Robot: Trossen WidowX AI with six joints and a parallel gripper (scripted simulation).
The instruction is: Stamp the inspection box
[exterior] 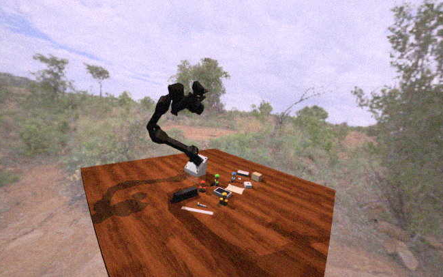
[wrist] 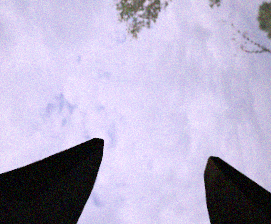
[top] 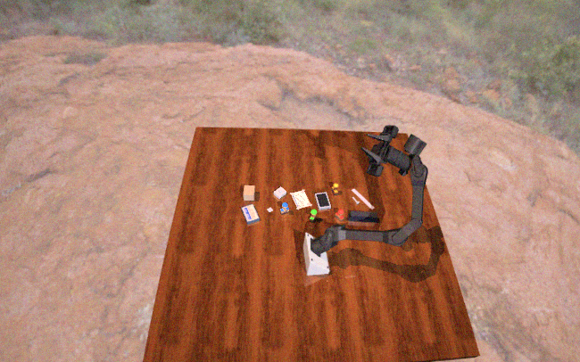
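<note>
My gripper (top: 366, 142) (exterior: 205, 94) (wrist: 154, 156) is partly open and empty, high above the table's right side in the top view; the wrist view shows only sky between its fingers. The pale card (top: 301, 199) (exterior: 234, 188) lies flat beside the dark ink pad (top: 322, 201) (exterior: 222, 192). Four knobbed stamps stand around them: blue (top: 285, 205) (exterior: 234, 175), green (top: 313, 212) (exterior: 217, 176), red (top: 339, 213) (exterior: 202, 183) and yellow (top: 335, 185) (exterior: 224, 194). Their lettering and the card's box are too small to read.
A long black block (top: 363, 217) (exterior: 185, 194), a pale strip (top: 362, 198) (exterior: 197, 210) and a small bolt (top: 355, 201) lie beyond the red stamp. A tan block (top: 249, 192), a white box (top: 279, 193) and a blue-and-white box (top: 251, 214) stand at the other end.
</note>
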